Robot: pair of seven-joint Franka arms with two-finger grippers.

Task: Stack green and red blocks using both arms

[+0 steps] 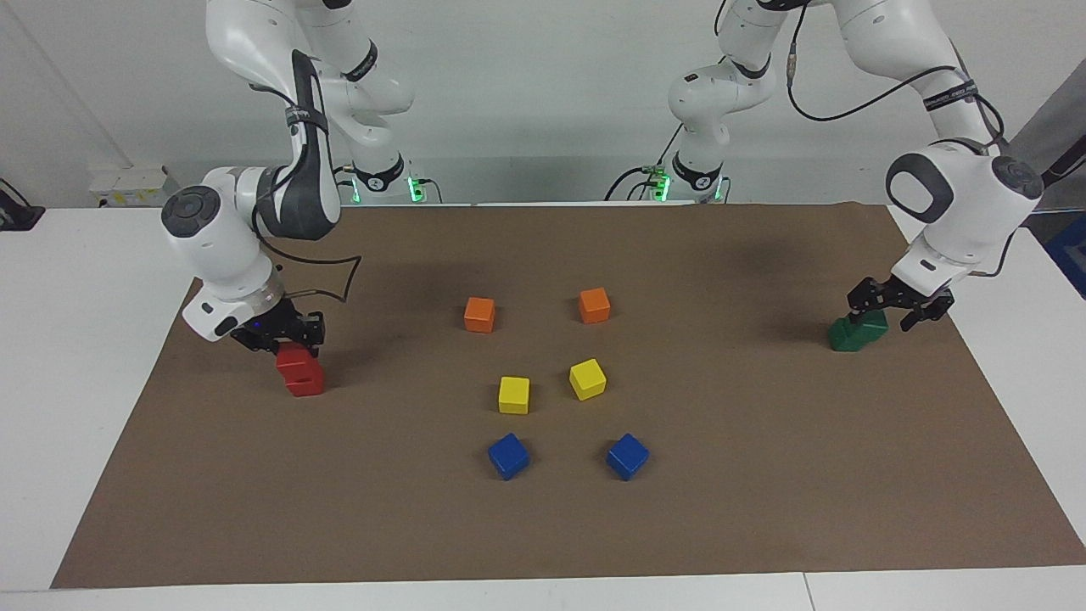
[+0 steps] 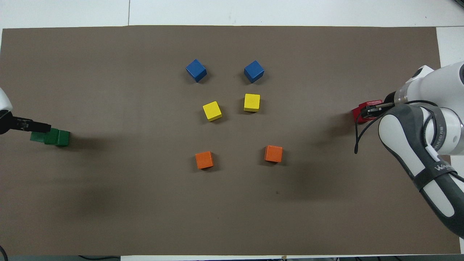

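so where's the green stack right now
The green stack sits at the left arm's end of the brown mat, at the facing view's right, directly under the open left gripper.
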